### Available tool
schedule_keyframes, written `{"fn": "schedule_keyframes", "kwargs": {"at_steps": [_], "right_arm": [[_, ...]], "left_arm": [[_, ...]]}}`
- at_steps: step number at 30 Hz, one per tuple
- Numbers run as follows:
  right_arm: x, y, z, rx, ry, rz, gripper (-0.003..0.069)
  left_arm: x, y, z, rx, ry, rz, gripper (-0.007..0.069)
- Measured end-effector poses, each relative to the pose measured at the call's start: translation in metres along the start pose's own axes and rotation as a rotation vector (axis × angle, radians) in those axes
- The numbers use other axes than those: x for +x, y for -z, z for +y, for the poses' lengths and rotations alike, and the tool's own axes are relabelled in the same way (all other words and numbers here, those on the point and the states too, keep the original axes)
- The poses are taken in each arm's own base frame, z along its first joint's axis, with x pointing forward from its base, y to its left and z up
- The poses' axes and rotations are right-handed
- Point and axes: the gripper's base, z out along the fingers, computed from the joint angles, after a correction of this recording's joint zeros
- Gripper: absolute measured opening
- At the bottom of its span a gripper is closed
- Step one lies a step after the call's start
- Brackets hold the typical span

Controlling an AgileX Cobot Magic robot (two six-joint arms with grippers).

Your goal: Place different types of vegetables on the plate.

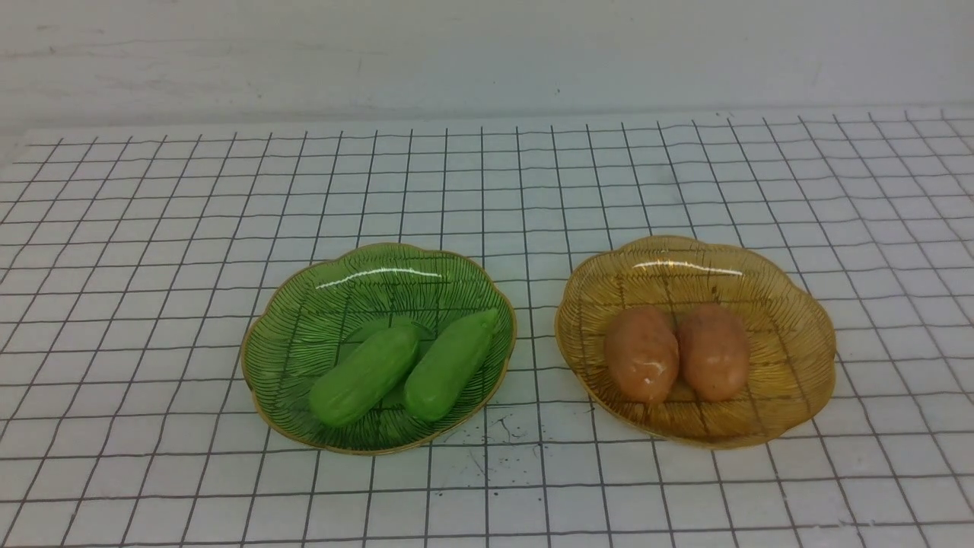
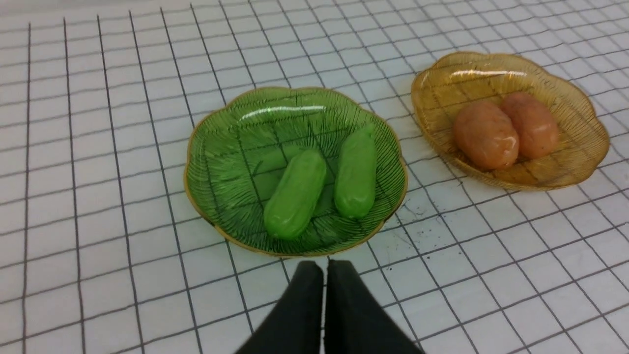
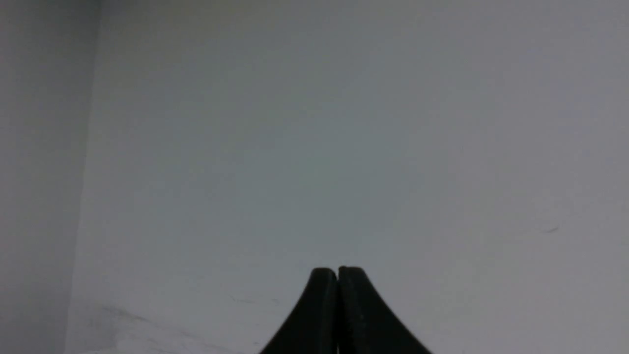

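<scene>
Two light-green cucumber-like vegetables lie side by side in a green glass plate left of centre. Two orange-brown potato-like vegetables lie touching in an amber glass plate to the right. The left wrist view shows the green plate with both green pieces and the amber plate with its two lumps. My left gripper is shut and empty, held high above the table, well back from the green plate. My right gripper is shut and empty, facing a blank grey wall. Neither arm shows in the front view.
A white cloth with a black grid covers the table, with small dark specks between the plates' near edges. A pale wall rises behind the table's far edge.
</scene>
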Motion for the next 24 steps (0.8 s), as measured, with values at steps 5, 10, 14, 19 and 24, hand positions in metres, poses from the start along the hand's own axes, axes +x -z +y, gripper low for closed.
{"fn": "schedule_keyframes", "kwargs": {"at_steps": [5,10,14,19,24], "right_arm": [[0.0,0.0,0.0,-0.001,0.006,-0.001,-0.0015],[0.0,0.0,0.0,-0.001,0.006,-0.001,-0.0015],[0.0,0.0,0.0,-0.002,0.007,-0.001,-0.0015],[0.0,0.0,0.0,-0.002,0.007,-0.001,-0.0015],[0.0,0.0,0.0,-0.002,0.007,-0.001,-0.0015]], "left_arm": [[0.021,0.019,0.003,-0.001,-0.029,-0.124,-0.0008],[0.036,0.031,0.005,-0.001,-0.032,-0.203,-0.0008],[0.039,0.035,0.005,0.0,-0.031,-0.215,-0.0008],[0.039,0.035,0.005,0.0,-0.031,-0.213,-0.0008],[0.039,0.035,0.005,-0.001,-0.033,-0.213,-0.0008]]}}
